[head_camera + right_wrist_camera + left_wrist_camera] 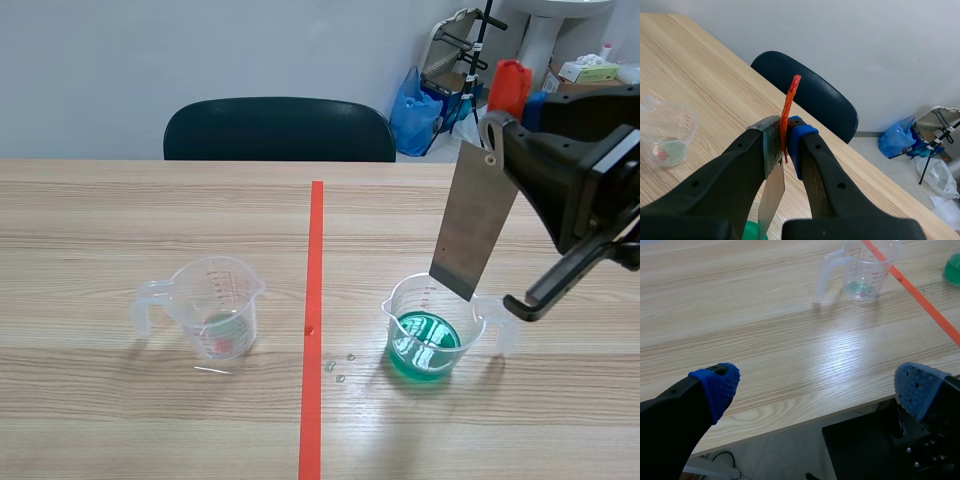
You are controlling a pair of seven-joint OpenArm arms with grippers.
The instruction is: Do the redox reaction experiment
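One table [120, 220] and one dark chair [280, 130] behind it show in the scene view. There the right claw [492, 128] is raised on the right. The right wrist view gives the grip: both fingers are clenched on one metal sheet [772, 185] and an orange clip [788, 107] at its top. The sheet hangs tilted over the cup of green liquid [432, 330], its lower corner at the cup's rim, not in the liquid.

The left claw [815, 385] shows only in its own view, released, its blue pads [720, 385] wide apart over the table's near edge.

There are two clear cups. The other cup [215, 310], across the tape, holds a thin greenish film. A few drops [338, 365] lie between them.
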